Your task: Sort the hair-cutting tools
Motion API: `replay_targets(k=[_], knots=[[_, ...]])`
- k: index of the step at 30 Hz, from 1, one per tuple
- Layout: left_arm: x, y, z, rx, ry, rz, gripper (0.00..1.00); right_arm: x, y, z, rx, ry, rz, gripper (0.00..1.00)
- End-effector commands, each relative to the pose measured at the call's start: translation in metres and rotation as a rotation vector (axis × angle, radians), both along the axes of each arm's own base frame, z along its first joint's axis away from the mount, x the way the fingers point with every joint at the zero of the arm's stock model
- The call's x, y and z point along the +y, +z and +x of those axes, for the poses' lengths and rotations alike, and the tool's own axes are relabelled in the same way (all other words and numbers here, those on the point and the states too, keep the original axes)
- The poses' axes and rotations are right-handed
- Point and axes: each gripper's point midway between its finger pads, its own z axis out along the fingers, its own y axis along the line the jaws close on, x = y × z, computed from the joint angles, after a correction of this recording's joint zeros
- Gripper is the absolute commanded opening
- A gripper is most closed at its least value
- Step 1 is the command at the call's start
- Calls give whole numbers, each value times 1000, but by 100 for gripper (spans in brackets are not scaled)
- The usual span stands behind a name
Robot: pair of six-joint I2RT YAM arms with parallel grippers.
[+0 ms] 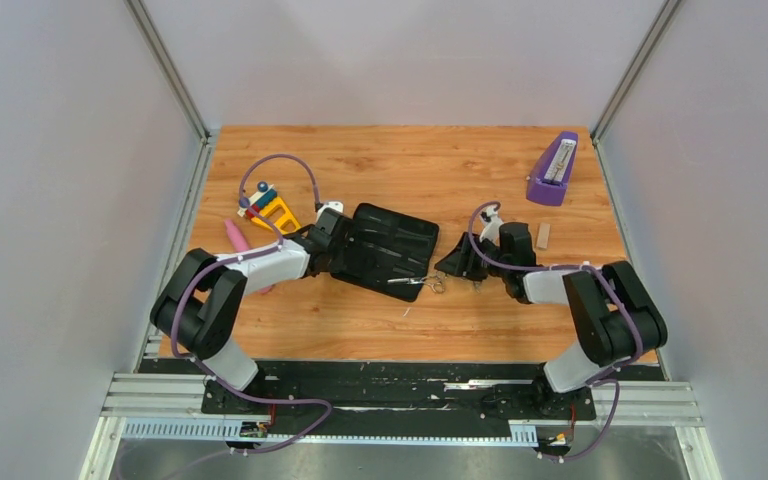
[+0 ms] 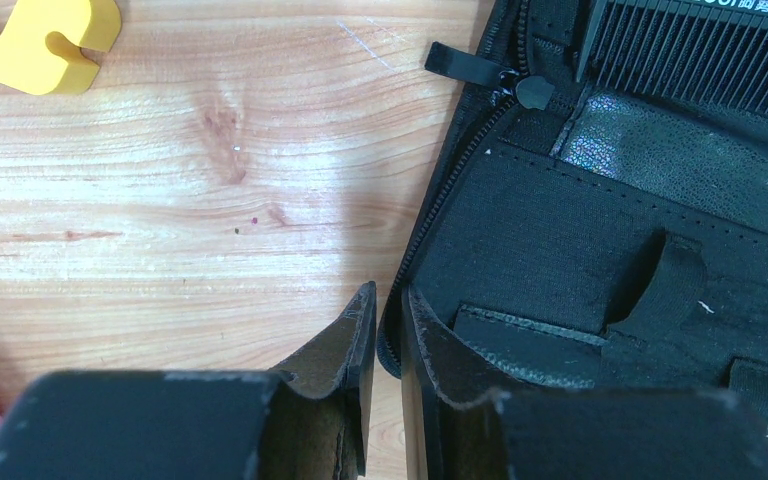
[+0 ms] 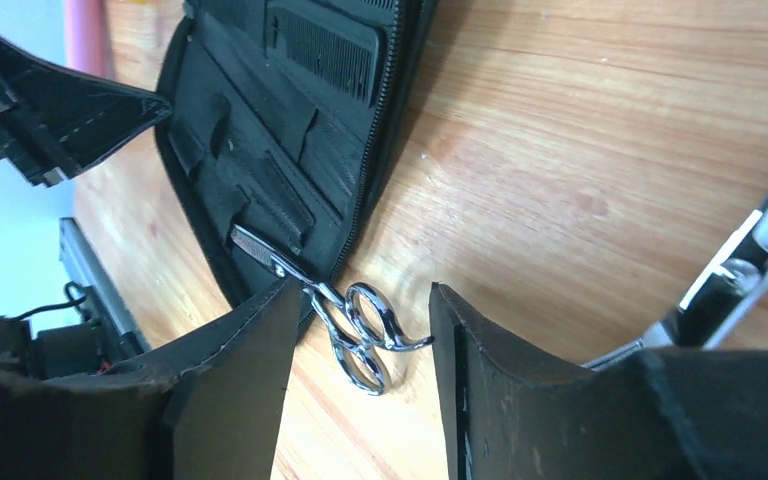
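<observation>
At the far left of the table (image 1: 410,160), a pink tube (image 1: 233,235) and a yellow toy (image 2: 40,40) lie apart from the job, and I leave them be. Next along, my left gripper (image 2: 388,300) is pinched almost closed over the zip rim of the open case (image 2: 560,230). I read that as a clamp to steady the case. Inside it, a comb (image 2: 700,45) sits tucked in a pocket with its teeth showing, well away from the scissors (image 3: 360,330).

The scissors lie at the case's near right corner. Their blades lie on top of the case and the finger rings hang out over the bare wood. My right gripper (image 3: 368,292) hovers just beside them with the jaws spread wide and nothing between the pads, and the rings lie ahead of the gap.

I judge the scissors to be light, stiff and polished, so they are likely to slip or swivel if I nip a single ring. I would close across both rings or the shank just behind them. The case fabric is soft and may drag on the blades. The comb looks thin and slightly springy, so I would grip it by the spine, not the teeth.
</observation>
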Motion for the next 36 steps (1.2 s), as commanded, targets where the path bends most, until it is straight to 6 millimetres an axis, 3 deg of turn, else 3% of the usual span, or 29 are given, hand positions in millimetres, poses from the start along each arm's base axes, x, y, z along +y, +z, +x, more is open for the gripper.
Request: replay_targets(k=[1,5,13,24,30,36], knots=[[22,-20,-31,117,10,69,22,-19,1,1,23,-61,-185,52],[20,-21,-33,123,3,58,22,-25,6,-5,51,-86,-272,51],[19,-21,-35,127,-4,50,21,-18,-8,-25,172,-37,-377,43],[18,-19,-36,122,-6,41,20,-1,-18,-30,196,12,-399,33],[17,-18,-36,123,-8,35,20,7,-14,-35,186,50,-412,32],[15,-19,-36,127,-11,29,20,3,-15,-37,180,58,-456,29]])
